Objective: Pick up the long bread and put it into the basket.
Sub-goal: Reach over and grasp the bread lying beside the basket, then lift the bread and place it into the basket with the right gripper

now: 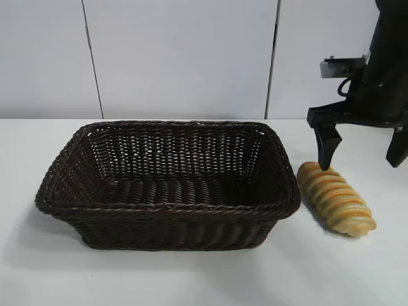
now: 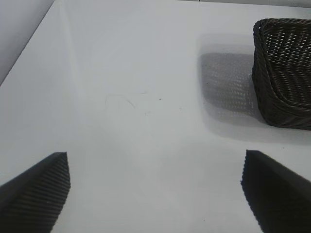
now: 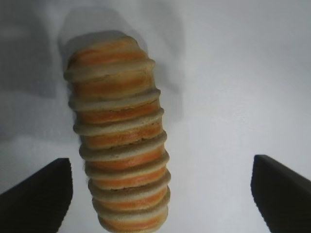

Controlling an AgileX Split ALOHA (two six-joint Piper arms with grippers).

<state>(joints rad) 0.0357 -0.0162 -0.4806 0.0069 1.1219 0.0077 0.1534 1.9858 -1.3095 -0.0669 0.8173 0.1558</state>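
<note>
The long bread [image 1: 336, 199] lies on the white table just right of the basket [image 1: 167, 206], golden with orange ridged stripes. My right gripper [image 1: 362, 155] hangs open over the bread's far end, its left finger just above the loaf and its right finger well out to the side. In the right wrist view the bread [image 3: 118, 131] lies lengthwise between the fingers of the right gripper [image 3: 160, 162], close to one finger, and nothing is gripped. My left gripper [image 2: 154, 160] is open and empty over bare table, out of the exterior view.
The basket is empty. One of its corners [image 2: 284, 73] shows in the left wrist view, away from the left fingers. A white panelled wall [image 1: 178, 57] stands behind the table.
</note>
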